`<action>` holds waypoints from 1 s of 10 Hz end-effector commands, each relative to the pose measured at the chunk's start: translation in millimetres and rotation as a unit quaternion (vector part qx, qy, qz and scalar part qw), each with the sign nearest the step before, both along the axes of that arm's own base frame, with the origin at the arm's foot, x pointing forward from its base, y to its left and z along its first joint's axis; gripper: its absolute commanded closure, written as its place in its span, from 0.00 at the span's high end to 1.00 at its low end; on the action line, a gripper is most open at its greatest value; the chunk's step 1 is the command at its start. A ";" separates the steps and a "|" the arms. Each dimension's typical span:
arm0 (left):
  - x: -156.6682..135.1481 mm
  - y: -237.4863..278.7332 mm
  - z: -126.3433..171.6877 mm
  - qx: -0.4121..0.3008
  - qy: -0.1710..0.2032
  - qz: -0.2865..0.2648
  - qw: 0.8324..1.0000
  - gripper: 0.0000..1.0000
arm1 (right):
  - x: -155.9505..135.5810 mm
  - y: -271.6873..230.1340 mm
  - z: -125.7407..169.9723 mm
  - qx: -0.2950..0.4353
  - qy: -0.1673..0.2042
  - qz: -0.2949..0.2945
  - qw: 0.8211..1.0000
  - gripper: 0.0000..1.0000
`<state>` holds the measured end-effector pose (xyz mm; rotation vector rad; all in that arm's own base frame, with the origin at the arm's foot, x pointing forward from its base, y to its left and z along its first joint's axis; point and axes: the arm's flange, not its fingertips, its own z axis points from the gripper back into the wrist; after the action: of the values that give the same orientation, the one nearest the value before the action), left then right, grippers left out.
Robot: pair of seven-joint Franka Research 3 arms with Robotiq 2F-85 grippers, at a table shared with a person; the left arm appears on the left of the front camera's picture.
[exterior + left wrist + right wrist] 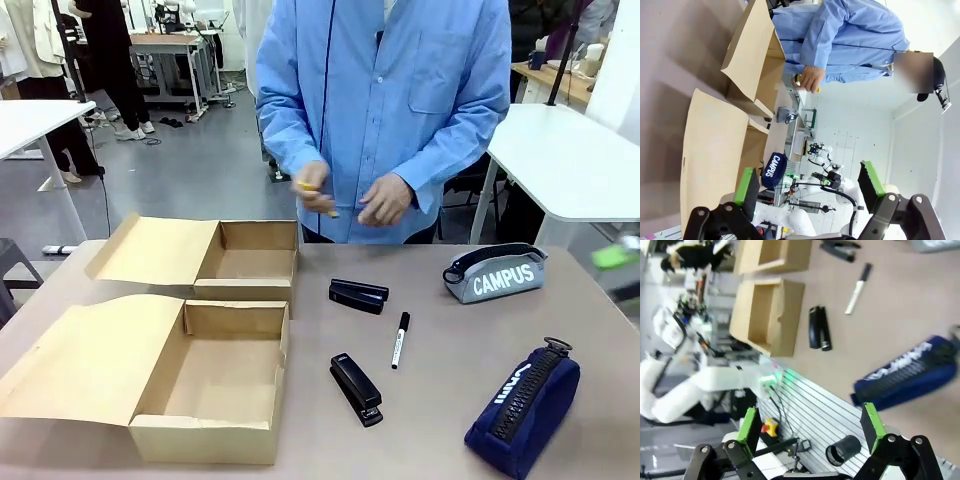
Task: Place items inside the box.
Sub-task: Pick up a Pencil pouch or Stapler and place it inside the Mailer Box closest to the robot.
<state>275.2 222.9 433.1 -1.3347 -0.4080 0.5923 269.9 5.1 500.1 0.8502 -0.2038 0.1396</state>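
Observation:
The box [205, 440] lies open at the near left of the table, its flap lid spread out to the left; nothing shows inside it. To its right lie a black stapler [356, 388], a second stapler [357, 295] and a black marker pen [400, 340]. A navy zip pouch [522, 408] sits at the near right. My left gripper [809, 182] is open in the air, looking along the box [710, 150] toward the pouch [774, 170]. My right gripper [810, 425] is open off the table's edge, above the pouch [905, 372], stapler [819, 327], marker [859, 288] and box [790, 315].
A smaller open cardboard box [250, 288] stands behind the larger one. A grey CAMPUS pouch [494, 272] rests at the far right. A person in a blue shirt [400, 90] stands at the far edge, hands together, holding something small and yellow [308, 187].

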 end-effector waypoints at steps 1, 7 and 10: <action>-3.8 1.5 0.3 0.002 -0.010 -0.005 1.000 1.00 | -50.1 113.4 -52.3 -0.019 -0.007 0.021 1.000 1.00; -3.8 1.5 0.3 0.002 -0.010 -0.005 1.000 1.00 | -26.6 223.5 -48.5 -0.076 0.036 0.120 0.989 1.00; -3.8 1.5 0.3 0.002 -0.010 -0.005 1.000 1.00 | -27.3 239.6 -62.3 -0.094 0.021 0.131 0.987 1.00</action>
<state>274.6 223.4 433.1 -1.3358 -0.4084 0.5924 246.3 236.3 442.2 0.7063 -0.0331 0.3697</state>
